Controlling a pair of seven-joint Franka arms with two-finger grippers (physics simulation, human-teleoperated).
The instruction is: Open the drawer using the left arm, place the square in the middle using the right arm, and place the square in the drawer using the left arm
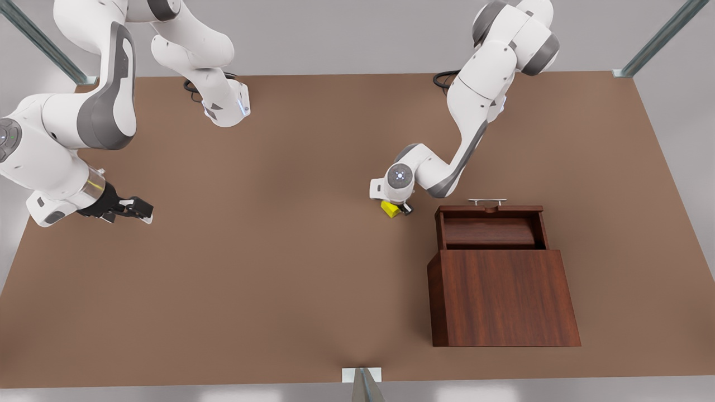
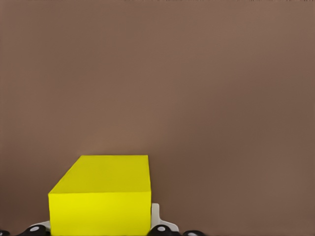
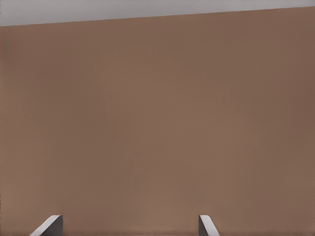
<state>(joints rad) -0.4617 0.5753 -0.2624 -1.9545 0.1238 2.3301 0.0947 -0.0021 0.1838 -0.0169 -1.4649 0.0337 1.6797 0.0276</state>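
The left claw point(image 1: 397, 209) pinches the square point(image 1: 390, 209) near the worktop's middle, low over the surface, just off the drawer's corner at about ten o'clock from the box. In the left wrist view the square point(image 2: 101, 196) sits between the fingertips point(image 2: 157, 219), its yellow top and one side face plain, with bare brown surface running away beyond it. The front view adds what that close look lacks: the drawer point(image 1: 490, 226) is pulled open out of the box point(image 1: 503, 296), its silver handle point(image 1: 487, 201) at the twelve o'clock edge, its inside holding nothing that can be seen. The right claw point(image 1: 146, 211) waits spread well apart at nine o'clock, near the front view's left edge, above the surface; its wrist view shows two fingertips point(image 3: 49, 226) set wide over plain brown. The worktop point(image 1: 268, 268) is matte brown and unmarked, framed by grey metal struts point(image 1: 659, 36) against a pale grey room.
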